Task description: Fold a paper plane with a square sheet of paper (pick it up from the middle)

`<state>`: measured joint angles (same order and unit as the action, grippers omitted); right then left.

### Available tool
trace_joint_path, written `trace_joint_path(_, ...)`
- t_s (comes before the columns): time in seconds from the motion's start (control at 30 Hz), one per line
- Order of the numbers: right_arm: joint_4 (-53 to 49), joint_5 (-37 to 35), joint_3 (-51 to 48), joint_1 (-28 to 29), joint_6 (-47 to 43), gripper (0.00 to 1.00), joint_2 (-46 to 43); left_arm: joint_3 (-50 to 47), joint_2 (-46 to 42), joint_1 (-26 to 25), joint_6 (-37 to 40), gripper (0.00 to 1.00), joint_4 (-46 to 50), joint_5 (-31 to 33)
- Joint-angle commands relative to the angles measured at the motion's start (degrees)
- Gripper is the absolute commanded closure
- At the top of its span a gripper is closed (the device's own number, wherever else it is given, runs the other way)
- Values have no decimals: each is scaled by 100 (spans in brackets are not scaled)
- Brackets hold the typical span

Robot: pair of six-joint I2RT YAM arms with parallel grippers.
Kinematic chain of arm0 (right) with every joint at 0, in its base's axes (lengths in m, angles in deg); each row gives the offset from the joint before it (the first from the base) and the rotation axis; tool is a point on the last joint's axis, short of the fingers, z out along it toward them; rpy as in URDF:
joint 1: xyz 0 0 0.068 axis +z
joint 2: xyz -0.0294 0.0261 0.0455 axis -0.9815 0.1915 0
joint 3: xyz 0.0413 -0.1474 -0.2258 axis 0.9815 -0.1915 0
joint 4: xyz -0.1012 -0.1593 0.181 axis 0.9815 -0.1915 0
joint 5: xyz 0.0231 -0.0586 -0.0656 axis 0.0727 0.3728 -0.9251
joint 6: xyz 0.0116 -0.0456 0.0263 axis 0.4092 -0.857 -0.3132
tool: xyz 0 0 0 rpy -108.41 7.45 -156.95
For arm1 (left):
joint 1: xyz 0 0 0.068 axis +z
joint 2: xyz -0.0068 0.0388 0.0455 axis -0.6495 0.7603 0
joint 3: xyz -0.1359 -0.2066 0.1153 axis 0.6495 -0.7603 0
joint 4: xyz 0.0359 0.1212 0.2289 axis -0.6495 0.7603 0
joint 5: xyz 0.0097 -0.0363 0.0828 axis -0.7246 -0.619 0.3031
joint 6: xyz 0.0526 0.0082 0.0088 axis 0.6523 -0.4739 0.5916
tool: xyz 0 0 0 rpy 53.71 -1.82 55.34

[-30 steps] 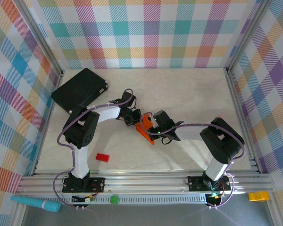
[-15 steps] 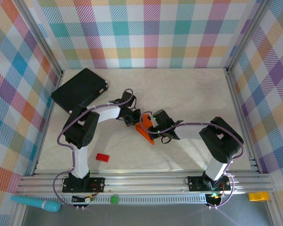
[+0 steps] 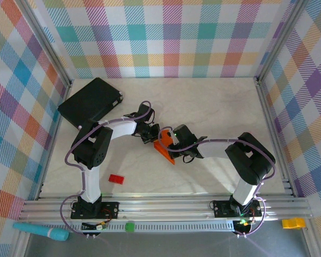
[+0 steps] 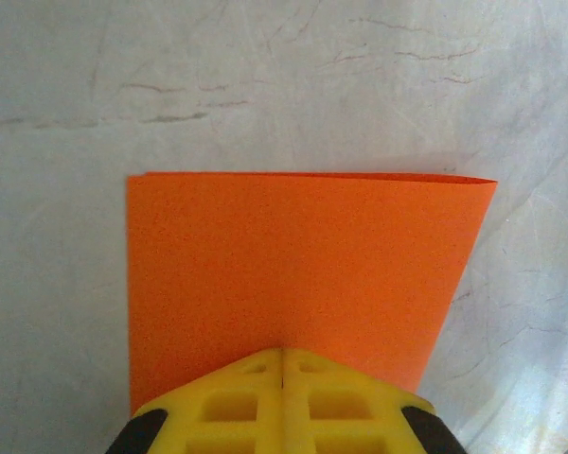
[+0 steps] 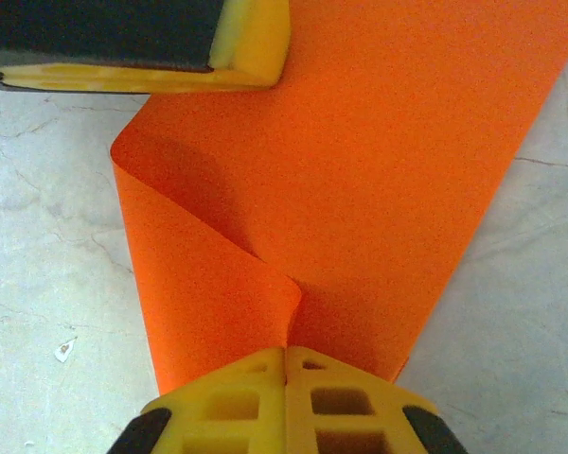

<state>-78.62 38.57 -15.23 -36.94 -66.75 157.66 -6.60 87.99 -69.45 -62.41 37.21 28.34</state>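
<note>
Top external view: the square sheet of paper (image 3: 165, 151), bright orange, lies near the middle of the worktop (image 3: 214, 107), between the left hand (image 3: 150, 134) and the right hand (image 3: 170, 141), which meet over it from opposite sides.

Left wrist view: the left hand (image 4: 282, 355) has its yellow fingertips pressed together, with no gap, on the near edge of the sheet (image 4: 298, 270). The sheet is bent over, and its far edge shows two layers' open edges, slightly apart.

Right wrist view: the right hand (image 5: 286, 352) is likewise fully closed, pinching the paper (image 5: 379, 170) where a raised pleat runs into its fingertips. One of the left hand's fingers (image 5: 251, 38) rests on the far side of the sheet.

Step in hand, by judgement: an early fold. The sheet is doubled over but has no nose or wings, so the paper plane is far from formed. The next move calls for one hand to pin the sheet while the other lets go, flattens the pleat and sets the crease without dragging the edges out of line.

Surroundings: a pale, veined worktop enclosed by pastel checked walls (image 3: 166, 37) and aluminium rails. A black flat case (image 3: 91, 101) sits at the far left corner. A small red block (image 3: 116, 179) lies near the left arm's base, well apart from the paper.
</note>
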Motion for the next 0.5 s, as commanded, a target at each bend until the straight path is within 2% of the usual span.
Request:
trace_joint_path(0.0,-229,-16,89,-18,69,100,209,55,143,30,45,94,328,30)
trace_joint_path(0.13,-287,-43,64,-18,116,100,216,163,-130,54,-11,92,322,24)
trace_joint_path(0.27,-331,120,78,-68,214,100,236,159,-628,119,-191,84,265,216)
trace_joint_path(0.47,-424,254,120,-117,366,100,289,-463,-1308,155,-612,78,-200,409)
